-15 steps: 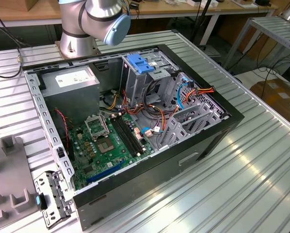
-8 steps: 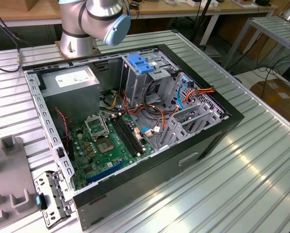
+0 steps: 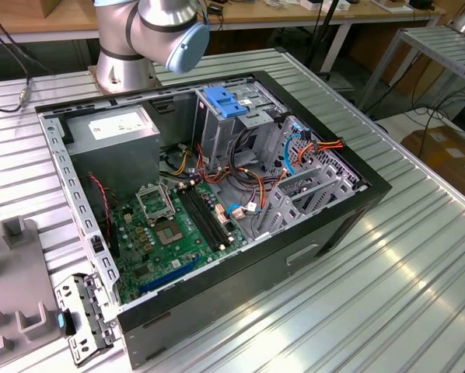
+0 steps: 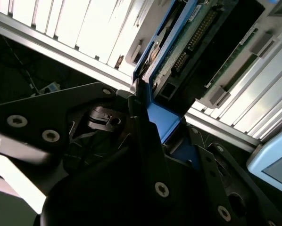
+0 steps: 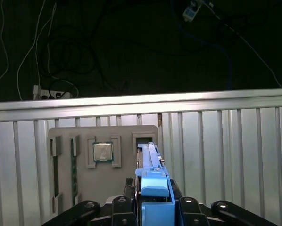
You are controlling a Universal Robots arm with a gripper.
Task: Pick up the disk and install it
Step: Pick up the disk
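Where the disk (image 5: 149, 157) stands on edge over the tray (image 5: 70, 134), my gripper (image 5: 153, 203) is clamped on it: in both wrist views my fingers (image 4: 134, 120) press against its light blue rail from either side, with no gap between pad and plastic.

First wrist view. The disk runs from my gripper toward a narrow pocket in the tray, just beside the chip (image 5: 103, 151) that lies flat in its square recess. Whether the disk's far end rests in that pocket or hangs clear of it, I cannot tell. A green memory stick (image 5: 74, 165) sits in a long slot on the chip's other side, farther from the disk. The tray lies flat on the ribbed table (image 5: 226, 155), near the table's edge; beyond that edge there are dark floor and loose cables.

Second wrist view. The disk (image 4: 197, 33) shows its underside: a green circuit board and a row of connector pins, framed by the blue rail that I grip. The tray's pale grey wall lies just behind it.

Exterior view. The open case (image 3: 310, 249) lies on its side on the same table, just beside the tray (image 3: 15, 280) and apart from it. Inside the case, the motherboard (image 3: 178, 225) sits nearest the tray; the power supply (image 3: 112, 128) and the blue-topped cage (image 3: 225, 105) stand along the case's far wall.
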